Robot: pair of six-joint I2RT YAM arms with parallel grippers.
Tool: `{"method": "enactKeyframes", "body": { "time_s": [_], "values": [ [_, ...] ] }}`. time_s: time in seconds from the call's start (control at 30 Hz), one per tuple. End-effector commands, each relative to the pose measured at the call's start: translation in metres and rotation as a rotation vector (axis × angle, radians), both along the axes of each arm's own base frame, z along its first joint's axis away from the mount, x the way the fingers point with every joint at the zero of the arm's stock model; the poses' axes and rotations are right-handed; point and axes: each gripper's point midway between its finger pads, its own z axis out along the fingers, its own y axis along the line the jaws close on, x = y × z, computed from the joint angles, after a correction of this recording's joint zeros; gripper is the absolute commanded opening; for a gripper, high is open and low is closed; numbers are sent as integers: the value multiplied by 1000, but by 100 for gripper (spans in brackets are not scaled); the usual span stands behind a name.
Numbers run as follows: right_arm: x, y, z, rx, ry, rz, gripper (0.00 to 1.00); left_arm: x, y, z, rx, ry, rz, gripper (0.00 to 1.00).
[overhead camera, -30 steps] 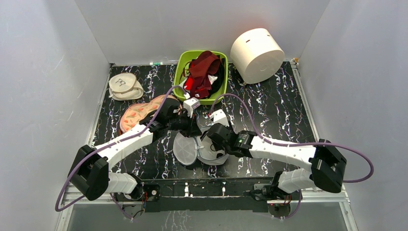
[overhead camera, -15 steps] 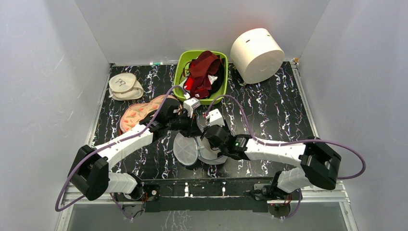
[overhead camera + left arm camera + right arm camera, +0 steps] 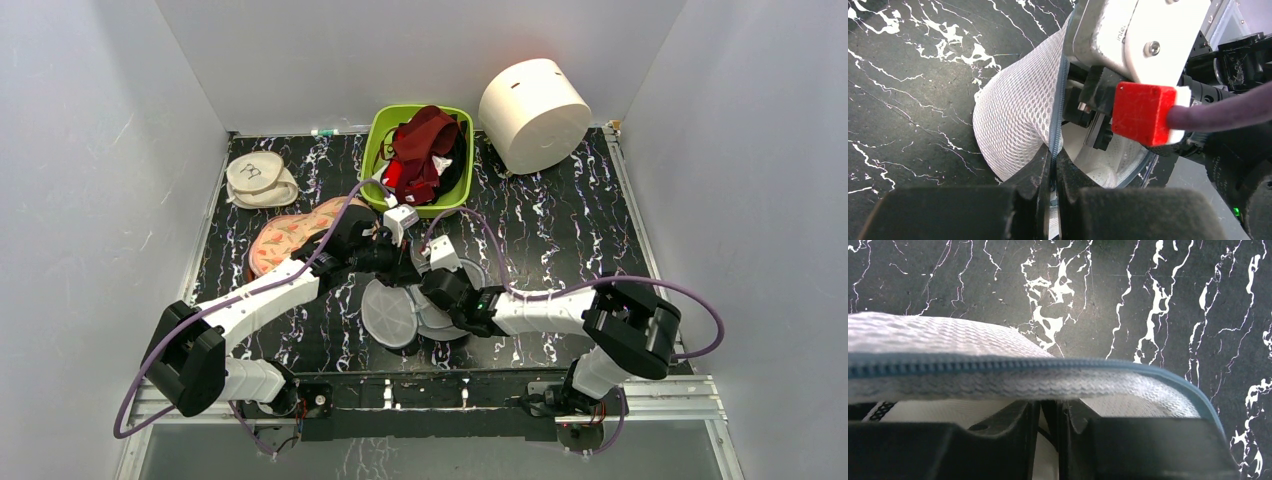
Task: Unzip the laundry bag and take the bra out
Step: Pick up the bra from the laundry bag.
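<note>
Between both hands on the table (image 3: 560, 230), the laundry bag (image 3: 392, 312): left hand (image 3: 1053, 172) pinches its zip rim (image 3: 1060, 100); right hand (image 3: 1048, 410), fingers (image 3: 998, 440) nearly together beneath that rim, hold unclear, should pull evenly along it.

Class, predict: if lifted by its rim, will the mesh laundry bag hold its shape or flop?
Probably floppy: the bag curves and folds where the left gripper pinches its rim. Likely light, being thin open netting.
</note>
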Motion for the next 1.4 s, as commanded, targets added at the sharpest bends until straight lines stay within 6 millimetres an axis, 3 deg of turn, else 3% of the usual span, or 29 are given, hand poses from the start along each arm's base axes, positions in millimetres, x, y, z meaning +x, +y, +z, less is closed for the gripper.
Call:
{"method": "enactKeyframes", "body": {
  "time_s": [0.0,0.1,0.43,0.67,0.9,1.37],
  "values": [
    [5,16,23,85,-37,-22,11,2,-4,18,-20,-50,-10,0],
    [-3,17,43,123,-27,-21,0,2,-4,19,-19,-53,-11,0],
    [-48,16,105,501,77,40,0,3,-5,19,-18,-55,-12,0],
    [-55,0,153,664,27,21,0,4,-5,16,-7,-51,-10,0],
    [-54,-17,218,720,-59,9,0,6,-3,13,6,-52,-3,0],
    [-52,-59,393,878,-355,35,0,7,-4,12,12,-47,-1,0]
  ]
}}
